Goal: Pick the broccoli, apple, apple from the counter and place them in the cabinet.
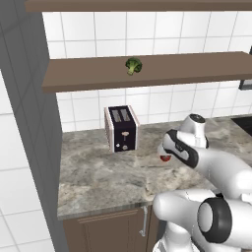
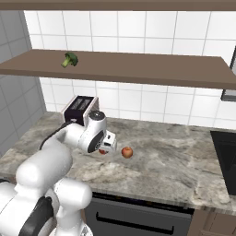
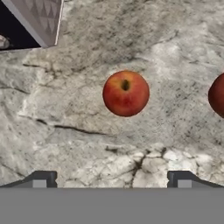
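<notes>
Below our hand, the gripper (image 3: 111, 179) is hanging over the counter (image 3: 87, 144) with its jaws spread as wide as they go and nothing between them; we are holding no item.

Item one: the orange-red apple (image 3: 126, 93) is sitting stem-up on the stone, just ahead of the fingertips (image 3: 41, 179) and roughly centred between them in the hand view. We are judging it the next pick, not yet gripped.

Item two: the deep red apple (image 3: 218, 95) is lying near the first at the edge of the hand view, apart from it. Which fruit in the base views matches which we are leaving unsettled: one is peeking out red beside the wrist (image 1: 166, 158), another is resting clear on the counter (image 2: 127, 152).

Item three: the broccoli (image 1: 133, 65) is already lying on the cabinet (image 1: 197, 71), the open brown shelf above the toaster (image 1: 121, 128).

Tally: we are counting one of three placed, two apples remaining on the counter.

Markings: we are reading no brand, label or writing anywhere; the toaster front is showing small controls only, too small to make out.
</notes>
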Available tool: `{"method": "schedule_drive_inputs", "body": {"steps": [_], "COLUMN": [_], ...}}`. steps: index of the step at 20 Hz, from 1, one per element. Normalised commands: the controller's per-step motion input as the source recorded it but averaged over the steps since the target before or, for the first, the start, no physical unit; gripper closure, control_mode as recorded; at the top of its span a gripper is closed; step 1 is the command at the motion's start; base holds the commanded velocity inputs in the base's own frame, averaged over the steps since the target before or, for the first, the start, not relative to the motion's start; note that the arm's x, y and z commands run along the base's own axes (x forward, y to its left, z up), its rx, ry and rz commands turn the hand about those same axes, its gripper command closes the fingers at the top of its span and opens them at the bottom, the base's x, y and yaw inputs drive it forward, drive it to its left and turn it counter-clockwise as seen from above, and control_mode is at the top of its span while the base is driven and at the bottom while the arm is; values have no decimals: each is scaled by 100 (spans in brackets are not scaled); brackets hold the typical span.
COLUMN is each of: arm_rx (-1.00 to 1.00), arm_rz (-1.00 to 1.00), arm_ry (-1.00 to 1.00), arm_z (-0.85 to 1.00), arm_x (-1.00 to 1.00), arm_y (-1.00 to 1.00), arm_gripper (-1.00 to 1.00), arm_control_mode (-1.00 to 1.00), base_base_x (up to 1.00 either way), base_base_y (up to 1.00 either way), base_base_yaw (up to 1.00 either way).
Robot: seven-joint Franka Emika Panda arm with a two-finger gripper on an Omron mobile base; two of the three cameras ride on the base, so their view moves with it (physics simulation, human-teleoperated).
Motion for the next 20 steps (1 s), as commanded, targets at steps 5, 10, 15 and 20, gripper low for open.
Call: {"method": "schedule_drive_inputs", "body": {"steps": [5, 10, 15, 20], "arm_rx": [-5, -4, -3, -1], "arm_rz": [0, 0, 0, 0], "arm_ry": [0, 0, 0, 0], "arm_z": [-28, -18, -15, -16], "arm_x": [20, 24, 25, 23], "arm_y": [-2, 0, 0, 0], "arm_gripper": [-100, -100, -100, -100], "arm_control_mode": [-100, -100, -100, -100], "base_base_x": [0, 0, 0, 0], "base_base_y": [0, 0, 0, 0], "base_base_yaw": [0, 0, 0, 0]}}
